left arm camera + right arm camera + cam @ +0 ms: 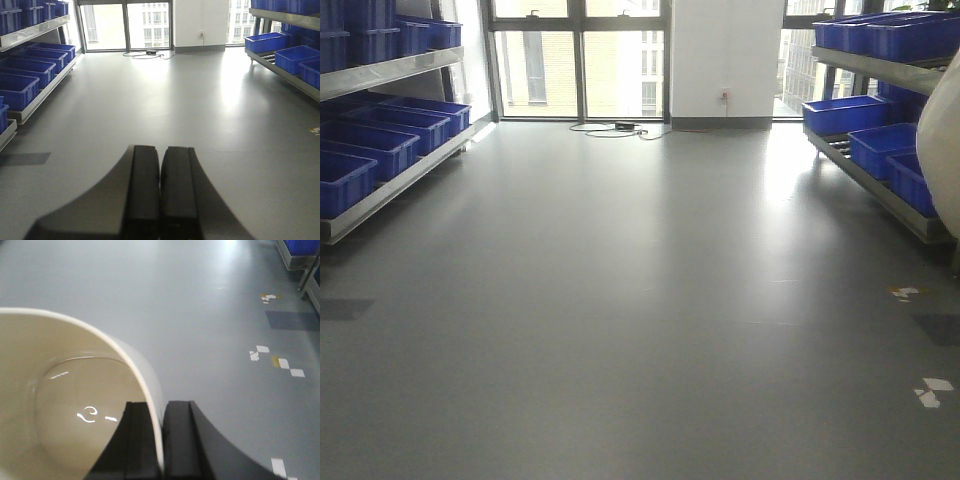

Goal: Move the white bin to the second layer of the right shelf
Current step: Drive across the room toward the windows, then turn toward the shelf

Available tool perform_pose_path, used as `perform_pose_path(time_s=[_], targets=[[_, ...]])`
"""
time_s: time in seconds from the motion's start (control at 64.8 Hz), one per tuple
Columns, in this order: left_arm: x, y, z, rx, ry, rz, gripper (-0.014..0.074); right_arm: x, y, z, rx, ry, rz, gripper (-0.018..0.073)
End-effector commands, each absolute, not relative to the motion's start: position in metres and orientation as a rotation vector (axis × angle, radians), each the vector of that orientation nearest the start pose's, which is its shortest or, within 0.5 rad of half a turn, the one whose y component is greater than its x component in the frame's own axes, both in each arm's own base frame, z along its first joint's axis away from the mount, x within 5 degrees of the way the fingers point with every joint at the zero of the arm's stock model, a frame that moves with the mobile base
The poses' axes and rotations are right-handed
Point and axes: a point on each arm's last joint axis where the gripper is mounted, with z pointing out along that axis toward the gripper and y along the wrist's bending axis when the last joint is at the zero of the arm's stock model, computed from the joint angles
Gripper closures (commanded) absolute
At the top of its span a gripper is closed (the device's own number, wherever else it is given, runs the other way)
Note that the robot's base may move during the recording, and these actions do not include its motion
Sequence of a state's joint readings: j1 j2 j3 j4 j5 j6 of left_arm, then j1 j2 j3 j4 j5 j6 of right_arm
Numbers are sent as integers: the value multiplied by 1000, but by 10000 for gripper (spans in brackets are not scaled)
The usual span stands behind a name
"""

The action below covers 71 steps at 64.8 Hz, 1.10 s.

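The white bin [70, 405] fills the lower left of the right wrist view, its glossy cream inside facing the camera. My right gripper [162, 403] is shut on the bin's rim wall, one finger inside and one outside, holding it above the grey floor. A blurred curve of the white bin [942, 140] also shows at the right edge of the front view. My left gripper [161, 148] is shut with nothing in it, pointing across the open floor. The right shelf [875, 180] stands along the right side; two of its layers show, and I cannot tell which is the second layer.
Blue crates [845, 112] sit on both visible layers of the right shelf. A left shelf [390, 185] holds more blue crates [370, 140]. Windows and a cable [610, 128] lie at the far wall. Tape marks [930, 392] dot the floor at the right.
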<state>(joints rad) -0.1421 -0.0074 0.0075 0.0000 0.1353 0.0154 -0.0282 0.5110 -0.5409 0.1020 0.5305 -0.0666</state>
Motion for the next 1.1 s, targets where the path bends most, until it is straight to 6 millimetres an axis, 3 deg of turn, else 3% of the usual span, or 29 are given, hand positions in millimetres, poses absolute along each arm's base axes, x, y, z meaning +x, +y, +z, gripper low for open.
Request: perform_pose_path(time_s=[0.0, 1.08], targets=[[56, -8, 195, 123, 1549, -105, 512, 105, 1, 329, 36, 1851, 46, 513], [56, -8, 195, 123, 1549, -105, 512, 105, 1, 329, 36, 1851, 46, 513]])
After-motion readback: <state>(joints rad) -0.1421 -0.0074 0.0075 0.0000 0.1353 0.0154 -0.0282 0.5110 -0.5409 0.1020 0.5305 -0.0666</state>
